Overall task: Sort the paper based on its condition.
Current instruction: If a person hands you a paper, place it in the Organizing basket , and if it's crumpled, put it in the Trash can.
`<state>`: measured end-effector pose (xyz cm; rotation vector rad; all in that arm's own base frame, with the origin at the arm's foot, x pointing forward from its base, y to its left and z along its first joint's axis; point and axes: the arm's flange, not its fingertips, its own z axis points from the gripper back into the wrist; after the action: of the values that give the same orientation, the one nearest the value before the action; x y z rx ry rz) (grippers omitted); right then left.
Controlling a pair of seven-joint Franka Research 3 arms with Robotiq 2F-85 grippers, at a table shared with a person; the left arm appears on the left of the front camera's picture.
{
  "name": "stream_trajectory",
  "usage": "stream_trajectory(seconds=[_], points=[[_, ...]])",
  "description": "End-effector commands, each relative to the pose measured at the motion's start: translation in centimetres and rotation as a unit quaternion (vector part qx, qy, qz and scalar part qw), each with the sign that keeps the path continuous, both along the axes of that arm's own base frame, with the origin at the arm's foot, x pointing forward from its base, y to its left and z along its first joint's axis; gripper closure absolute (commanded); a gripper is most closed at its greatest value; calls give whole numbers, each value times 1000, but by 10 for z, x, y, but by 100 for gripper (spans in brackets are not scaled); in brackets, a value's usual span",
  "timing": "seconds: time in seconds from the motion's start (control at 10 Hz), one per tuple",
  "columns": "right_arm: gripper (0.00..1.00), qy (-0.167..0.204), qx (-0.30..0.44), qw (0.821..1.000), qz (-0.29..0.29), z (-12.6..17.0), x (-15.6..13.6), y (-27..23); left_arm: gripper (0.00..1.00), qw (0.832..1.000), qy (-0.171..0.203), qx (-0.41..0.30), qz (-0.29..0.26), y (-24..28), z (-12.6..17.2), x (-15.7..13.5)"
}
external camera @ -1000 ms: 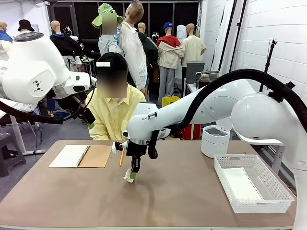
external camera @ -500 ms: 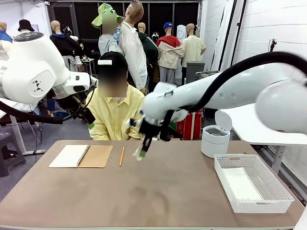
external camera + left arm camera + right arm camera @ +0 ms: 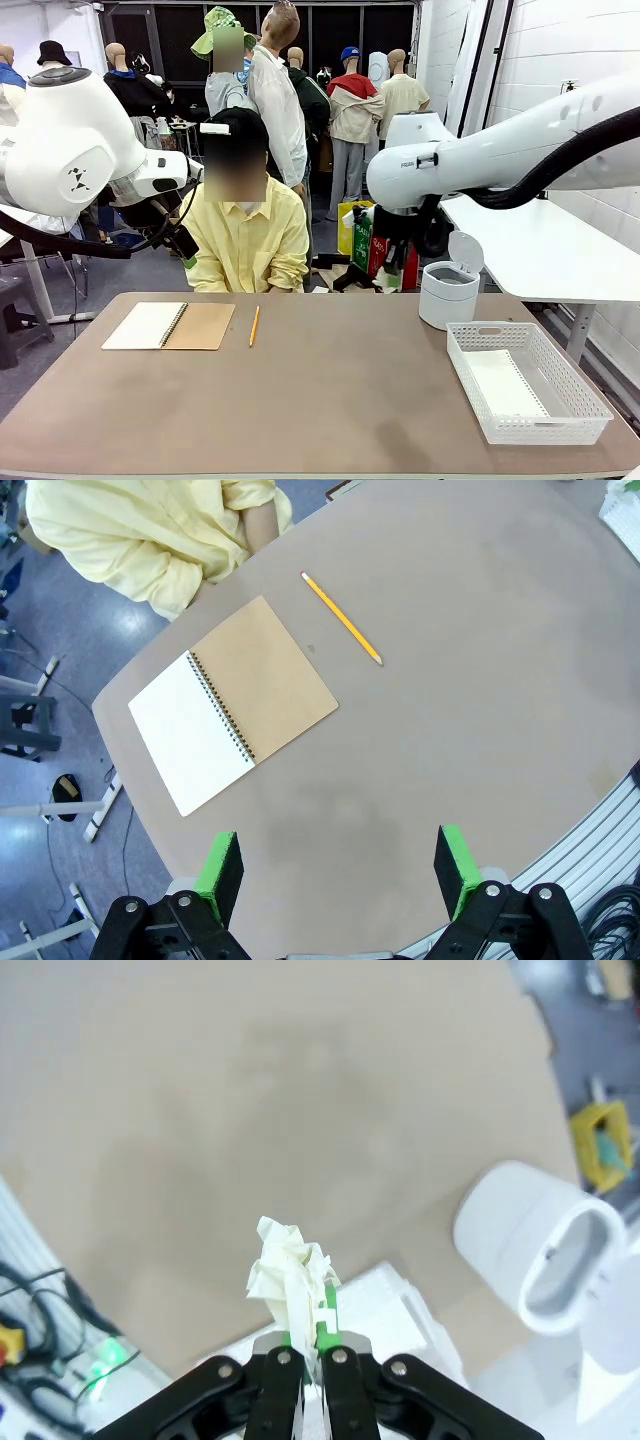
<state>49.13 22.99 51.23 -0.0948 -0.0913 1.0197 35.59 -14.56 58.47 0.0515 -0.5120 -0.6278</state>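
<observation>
While the left arm idles high over the counter's [image 3: 330, 400] near-left side, its end effector [image 3: 340, 872] hangs w/ green pads spread wide apart and nothing between them, apparently parked clear of the work. Below it, per the left wrist view, lie a spiral notebook [image 3: 232, 704] folded open, blank page beside brown cover, and a yellow pencil [image 3: 341, 618] just beyond it, both set near the person in the yellow shirt [image 3: 244, 245] at the far edge, prob. as that person's own supplies rather than things to sort.

Center of the counter is bare. Moving right, the right arm reaches in from the right at about shoulder height of the seated person, its end effector [image 3: 303, 1332] pinched tight on a crumpled wad of white paper [image 3: 290, 1275], seen plainly in the right wrist view; in the front view the wad is small but visible. Held aloft and well off the surface, the wad looks mid-carry.

Further right stands a small white bin [image 3: 448, 292] w/ its lid tipped up, mouth open, likely ready for ruined sheets. At far right a white mesh basket [image 3: 570, 372] holds a flat white sheet [image 3: 505, 383], suggesting good pages go there. Judging by the crumpled state, the wad is prob. headed for the bin, not the basket.
</observation>
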Motion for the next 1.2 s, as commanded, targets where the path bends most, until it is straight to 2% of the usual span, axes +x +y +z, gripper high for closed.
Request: stream_trajectory(seconds=[0.0,0.1,0.2,0.6,0.7,1.1], points=[[100,-10,-18,999,-29,0,-5,9,0,1000,-2,-2,0,1,0,0],[100,-32,1,999,-14,0,-15,16,0,1000,-2,-2,0,1,0,0],[100,-5,-9,1000,-15,3,-1,-2,0,1000,-2,-2,0,1,0,0],[100,-9,-7,1000,-18,4,-3,2,0,1000,-2,-2,0,1,0,0],[100,-30,-50,997,-53,5,3,-4,0,1000,-2,-2,0,1,0,0],[100,-58,-108,984,-129,10,33,-47,0,1000,-2,-2,0,1,0,0]])
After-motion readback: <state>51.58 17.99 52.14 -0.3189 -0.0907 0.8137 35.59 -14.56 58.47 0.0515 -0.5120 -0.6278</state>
